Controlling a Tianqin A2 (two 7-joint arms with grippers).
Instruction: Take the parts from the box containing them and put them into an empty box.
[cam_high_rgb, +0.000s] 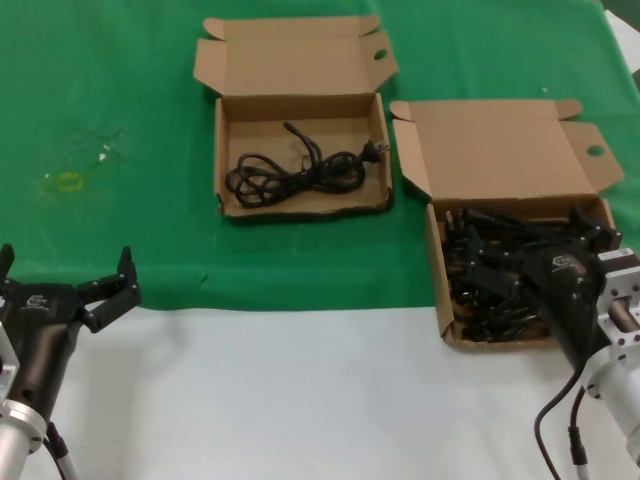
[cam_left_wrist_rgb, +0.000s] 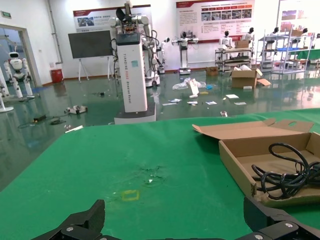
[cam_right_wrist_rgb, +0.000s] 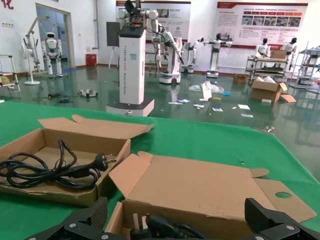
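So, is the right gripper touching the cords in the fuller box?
Cannot tell. In the head view the right gripper overlaps the cords in the fuller box; the right wrist view shows open fingers flanking a plug, no plain contact.

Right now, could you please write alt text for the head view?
The right gripper hovers above the right cardboard box full of black cords. The left box holds one cord; the open left gripper waits at lower left.

You get bright, even overhead light with soft shadows inside each box (cam_high_rgb: 300, 150). The hall floor (cam_left_wrist_rgb: 75, 100) shows glare in both wrist views, and the head view is slightly soft.
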